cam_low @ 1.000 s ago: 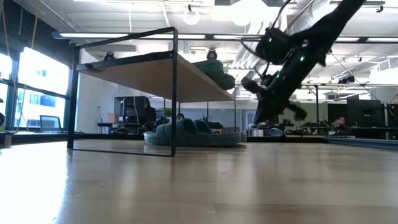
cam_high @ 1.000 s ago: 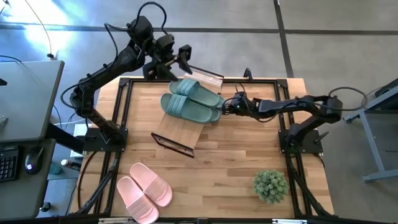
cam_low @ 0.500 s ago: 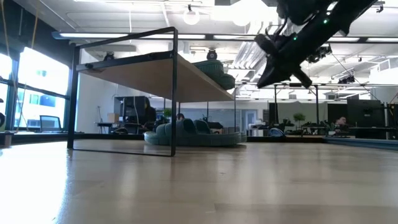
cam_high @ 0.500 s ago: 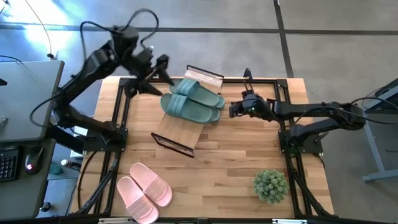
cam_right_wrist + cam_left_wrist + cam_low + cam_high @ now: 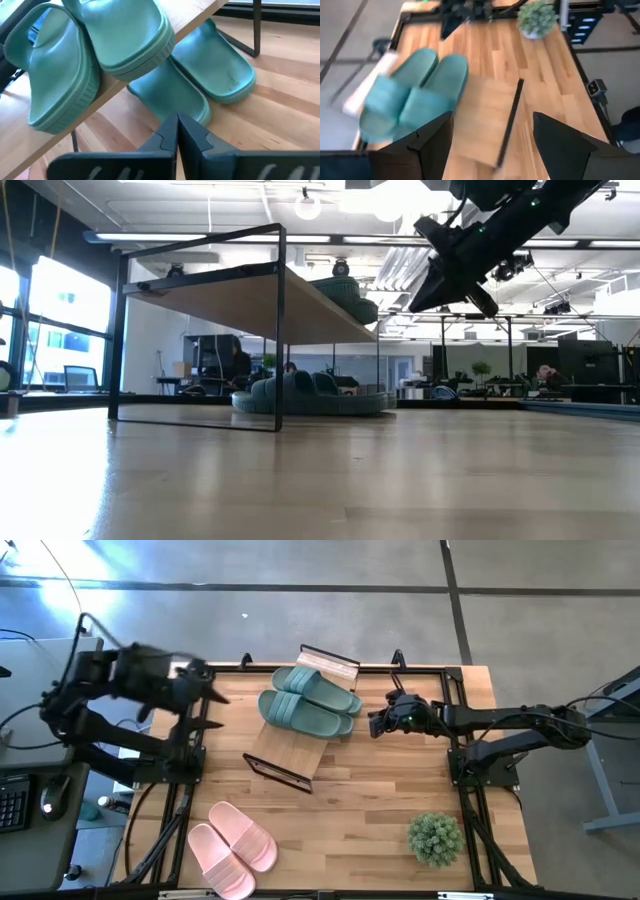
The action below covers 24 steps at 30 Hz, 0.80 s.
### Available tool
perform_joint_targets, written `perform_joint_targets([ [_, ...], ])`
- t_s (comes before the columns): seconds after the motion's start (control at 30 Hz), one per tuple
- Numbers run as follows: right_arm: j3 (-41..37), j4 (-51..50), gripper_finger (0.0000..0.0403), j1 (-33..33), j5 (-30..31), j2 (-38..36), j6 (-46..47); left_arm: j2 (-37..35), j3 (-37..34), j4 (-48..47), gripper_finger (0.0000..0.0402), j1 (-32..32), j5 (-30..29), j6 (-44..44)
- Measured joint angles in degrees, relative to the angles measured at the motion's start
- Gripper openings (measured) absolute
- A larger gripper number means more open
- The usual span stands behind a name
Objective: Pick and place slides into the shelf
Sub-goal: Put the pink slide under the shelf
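Sage green slides (image 5: 306, 701) lie as a pair on the plank top of the shelf (image 5: 285, 752), which stands near the middle of the wooden desk (image 5: 360, 810), toward 12 o'clock. A second green pair (image 5: 200, 85) rests beneath that plank, under the first pair; it is seen best from the right wrist. A pale pink pair (image 5: 231, 847) sits well apart, near the desk's 7 o'clock corner. A small potted plant (image 5: 434, 837) stands near 5 o'clock.

The right claw (image 5: 376, 722) hangs above the desk just beside the shelf, at its 3 o'clock side, fingers pressed fully together and holding nothing. The left claw (image 5: 212, 710) is off at 9 o'clock, over the desk's edge and apart from the shelf, its fingers (image 5: 427, 142) spread wide and empty.
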Motion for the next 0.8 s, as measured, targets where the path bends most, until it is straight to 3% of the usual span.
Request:
perform_joint_targets([
  [0.1,0.0,0.0,0.0,0.7,-0.1,0.0,-0.1,-3.1,-3.1,-4.0,0.0253,-6.3,-7.0,-8.8],
  [0.2,0.0,0.0,0.0,1.2,-1.0,0.0,-0.3,-5.8,-8.5,-5.7,0.0253,-11.4,-9.5,-17.9],
  [0.43,0.0,0.0,0.0,2.7,-1.9,0.0,-1.9,-8.3,-22.2,1.7,0.0253,-21.5,-7.8,-32.2],
  [0.8,0.0,0.0,0.0,4.4,-10.1,0.0,-7.1,0.6,-31.9,8.0,0.0253,-36.4,-0.1,-48.9],
])
